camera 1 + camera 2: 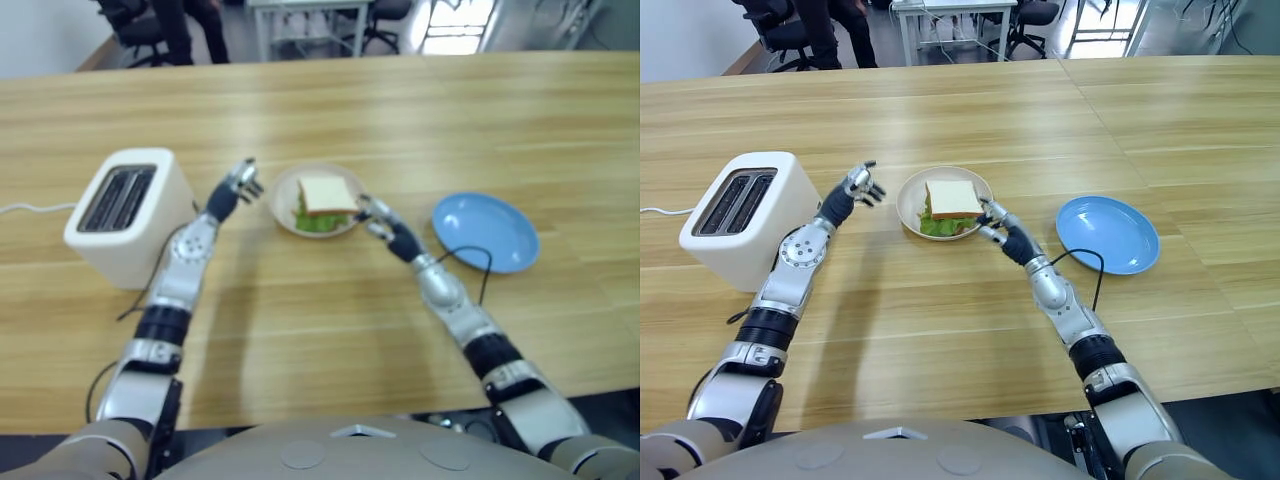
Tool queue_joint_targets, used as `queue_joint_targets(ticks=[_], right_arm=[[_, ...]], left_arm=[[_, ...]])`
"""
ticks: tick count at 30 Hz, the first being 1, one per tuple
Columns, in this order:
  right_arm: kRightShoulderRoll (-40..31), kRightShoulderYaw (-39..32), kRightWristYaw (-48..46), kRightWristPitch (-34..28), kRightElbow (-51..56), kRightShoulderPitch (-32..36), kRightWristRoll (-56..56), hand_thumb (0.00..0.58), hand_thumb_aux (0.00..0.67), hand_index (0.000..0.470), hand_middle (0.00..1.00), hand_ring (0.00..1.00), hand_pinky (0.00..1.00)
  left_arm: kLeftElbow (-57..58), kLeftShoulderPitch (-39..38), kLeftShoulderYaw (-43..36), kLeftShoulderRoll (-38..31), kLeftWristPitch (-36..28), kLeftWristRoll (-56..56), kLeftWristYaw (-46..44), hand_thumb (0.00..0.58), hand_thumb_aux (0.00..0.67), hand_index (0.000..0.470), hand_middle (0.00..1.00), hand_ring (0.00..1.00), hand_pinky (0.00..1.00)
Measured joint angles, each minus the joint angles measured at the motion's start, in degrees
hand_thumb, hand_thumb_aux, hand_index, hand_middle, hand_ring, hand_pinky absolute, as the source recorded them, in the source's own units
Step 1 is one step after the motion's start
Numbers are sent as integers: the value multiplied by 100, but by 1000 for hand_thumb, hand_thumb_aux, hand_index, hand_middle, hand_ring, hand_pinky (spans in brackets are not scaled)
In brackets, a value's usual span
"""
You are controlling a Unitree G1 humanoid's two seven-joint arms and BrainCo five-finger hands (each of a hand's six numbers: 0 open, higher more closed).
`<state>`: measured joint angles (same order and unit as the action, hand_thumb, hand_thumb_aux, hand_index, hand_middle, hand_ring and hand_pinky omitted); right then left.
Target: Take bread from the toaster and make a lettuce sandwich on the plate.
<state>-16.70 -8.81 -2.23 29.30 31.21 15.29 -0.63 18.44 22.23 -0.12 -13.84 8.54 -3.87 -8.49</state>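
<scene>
My right hand (992, 222) sits at the right rim of the plate (908, 195), by the right edge of the bread (953, 197). I cannot tell whether it grips the slice, touches it or is clear of it. The bread lies on the lettuce (938, 226), which pokes out green along the near side, all of it on the plate. I judge the sandwich built, and the step in hand to be drawing my hands away. To do that well I would draw back without dragging the slice or tipping the rim. My left hand (862, 185) hangs just left of the plate, apart from it, loosely curled and empty. Left of it stands the toaster (740, 235). The right eye view opens the gap between left hand and rim more plainly and looks into the toaster's dark slots, where I see no bread standing up. The left eye view sets the right hand more side-on, yet contact is unclear there too.
</scene>
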Motion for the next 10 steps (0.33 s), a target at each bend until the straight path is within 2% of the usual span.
queue_joint_targets(ticks=[3,10], right_arm=[[190,694,-509,-482,-262,3,1080,0,0,0,0,0,0],[534,1125,-829,-440,-62,114,1338,0,0,0,0,0,0]], left_arm=[[-13,-7,206,265,309,367,38,0,0,0,0,0,0],[828,65,577,829,923,876,113,0,0,0,0,0,0]])
